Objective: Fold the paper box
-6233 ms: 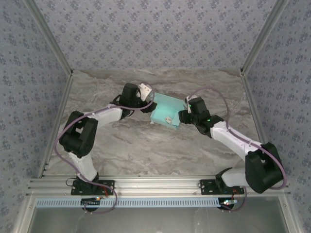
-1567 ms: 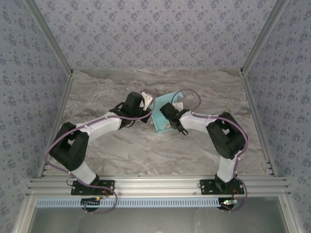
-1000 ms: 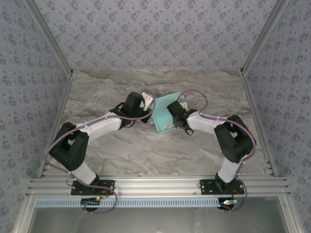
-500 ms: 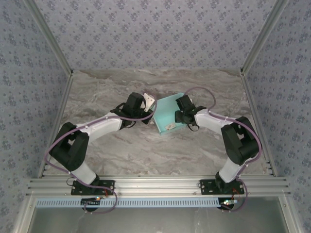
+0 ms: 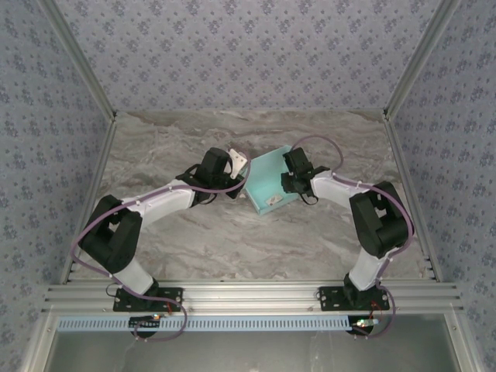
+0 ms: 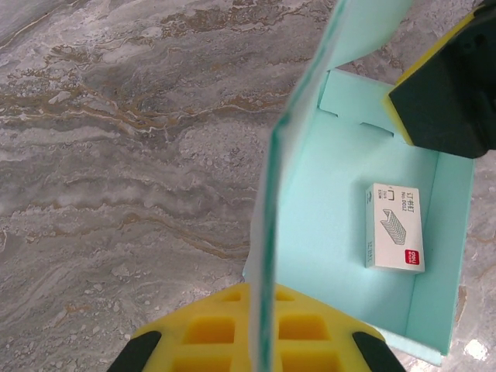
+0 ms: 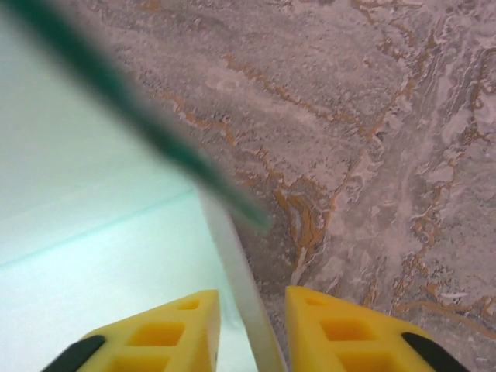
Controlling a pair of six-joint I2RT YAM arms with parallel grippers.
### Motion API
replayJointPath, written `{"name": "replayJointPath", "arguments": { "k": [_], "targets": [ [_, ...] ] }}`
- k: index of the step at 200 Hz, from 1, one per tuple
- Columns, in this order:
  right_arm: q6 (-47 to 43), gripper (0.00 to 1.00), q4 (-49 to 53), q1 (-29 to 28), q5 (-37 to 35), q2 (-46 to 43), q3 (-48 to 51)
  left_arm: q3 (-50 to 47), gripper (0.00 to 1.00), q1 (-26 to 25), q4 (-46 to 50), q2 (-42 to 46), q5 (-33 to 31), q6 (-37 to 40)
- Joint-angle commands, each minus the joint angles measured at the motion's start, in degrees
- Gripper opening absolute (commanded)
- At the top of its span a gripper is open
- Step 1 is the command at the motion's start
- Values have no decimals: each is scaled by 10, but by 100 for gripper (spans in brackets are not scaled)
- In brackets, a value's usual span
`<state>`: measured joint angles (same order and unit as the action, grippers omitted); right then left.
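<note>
1. Marbled grey-brown surface (image 5: pixel 194 232) inside a booth lined with blue-flowered wallpaper (image 5: pixel 248 46). The paper box (image 5: pixel 267 184) sits near the middle, between the 2 arms. It is part-formed, with the base down, the side walls raised and the top open.
2. At the box's left side, the left end effector (image 6: pixel 260 318) is closed on a tall mint panel. The card's edge runs up between its yellow pads.
3. At the opposite side, the right end effector (image 7: pixel 249 310) straddles a wall of the box, with 1 yellow finger over mint card and the other over bare marble. The gap is narrow, but I cannot tell whether the pads press the card.
4. Handling, as a judgement: the card looks thin and very light, stiff only along its creases.
   - Pushed from 1 side, it would likely bow or slide on the smooth surface.
   - A hard pinch could dent it.
   - The safest hold is on a wall or flap edge close to a crease, with the other arm bracing the far side.
5. On the box floor lies a small white carton (image 6: pixel 394 237) with a red patch at 1 end and a line drawing that looks like staples. Its print is too small to read. No writing shows on the mint card itself.
</note>
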<state>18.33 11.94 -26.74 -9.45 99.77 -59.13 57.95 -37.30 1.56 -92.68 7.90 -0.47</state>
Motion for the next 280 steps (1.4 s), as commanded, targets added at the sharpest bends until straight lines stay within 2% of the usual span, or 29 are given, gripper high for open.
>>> {"name": "replayJointPath", "arguments": {
  "k": [1,115,168,242,280],
  "targets": [
    [-20,22,24,-2,1,30,-16,-6,0,-5,24,-1,21,9],
    [-50,25,37,-29,-66,62,-8,-5,0,-5,27,3,12,11],
    [-43,17,43,-60,-106,51,25,-1,0,-4,37,11,-9,5],
    [4,15,131,-147,-272,65,15,12,0,3,54,13,-16,1],
    [22,13,149,-158,-299,79,6,14,0,3,56,11,-15,1]
  ]
}}
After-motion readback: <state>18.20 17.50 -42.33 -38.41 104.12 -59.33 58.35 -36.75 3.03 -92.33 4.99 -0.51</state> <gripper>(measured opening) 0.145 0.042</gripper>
